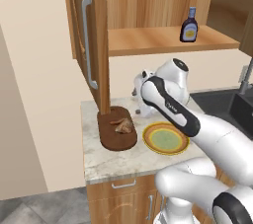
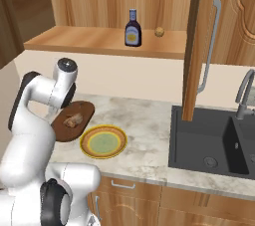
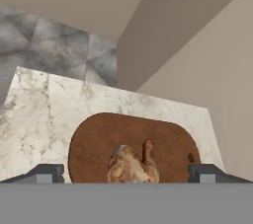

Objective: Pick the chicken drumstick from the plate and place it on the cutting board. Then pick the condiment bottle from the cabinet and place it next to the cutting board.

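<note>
Now the golden-brown chicken drumstick [image 3: 132,165] lies on the dark brown oblong wooden cutting board [image 3: 99,141], while the end effector [image 3: 126,172] hovers above it, jaws wide apart and empty.

A marble-patterned countertop [image 2: 149,120] carries a dark recessed sink [image 2: 209,143] with grey faucet [image 2: 244,93] at three o'clock; small round tan knob [image 2: 159,32] on shelf.

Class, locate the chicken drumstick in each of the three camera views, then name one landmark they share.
Left base view: chicken drumstick left of centre, lying on the board.
Right base view: left of centre, beside the white arm.
Hand view: bottom centre, between the open fingers.
Shared landmark: the cutting board under it.
</note>
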You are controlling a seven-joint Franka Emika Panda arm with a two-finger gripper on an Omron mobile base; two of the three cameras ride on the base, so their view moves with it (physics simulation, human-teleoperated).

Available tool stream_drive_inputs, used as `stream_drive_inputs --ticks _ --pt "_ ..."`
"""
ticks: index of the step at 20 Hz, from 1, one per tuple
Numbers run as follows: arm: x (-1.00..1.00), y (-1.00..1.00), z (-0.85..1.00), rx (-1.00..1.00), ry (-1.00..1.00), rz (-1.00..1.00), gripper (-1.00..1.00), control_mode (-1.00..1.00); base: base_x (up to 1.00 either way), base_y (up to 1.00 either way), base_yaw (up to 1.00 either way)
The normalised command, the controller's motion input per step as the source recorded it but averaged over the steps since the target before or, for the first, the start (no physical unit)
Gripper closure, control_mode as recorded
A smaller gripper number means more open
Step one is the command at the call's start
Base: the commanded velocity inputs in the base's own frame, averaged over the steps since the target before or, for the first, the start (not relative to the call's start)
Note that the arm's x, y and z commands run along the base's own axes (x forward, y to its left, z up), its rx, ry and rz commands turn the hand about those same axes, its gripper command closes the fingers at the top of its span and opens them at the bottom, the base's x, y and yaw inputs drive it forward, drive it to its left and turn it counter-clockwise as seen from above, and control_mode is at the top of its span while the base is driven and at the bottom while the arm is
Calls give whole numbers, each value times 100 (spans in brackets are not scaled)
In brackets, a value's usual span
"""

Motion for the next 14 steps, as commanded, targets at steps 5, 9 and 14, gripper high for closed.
stream_drive_inputs --ticks 5,9,14 --pt "-48 -15 20 5 -8 0 -100 -100 0 0 0" --pt "-39 -16 23 6 -3 0 -100 -100 0 0 0" --pt "-35 -14 27 9 -1 0 -100 -100 0 0 0"
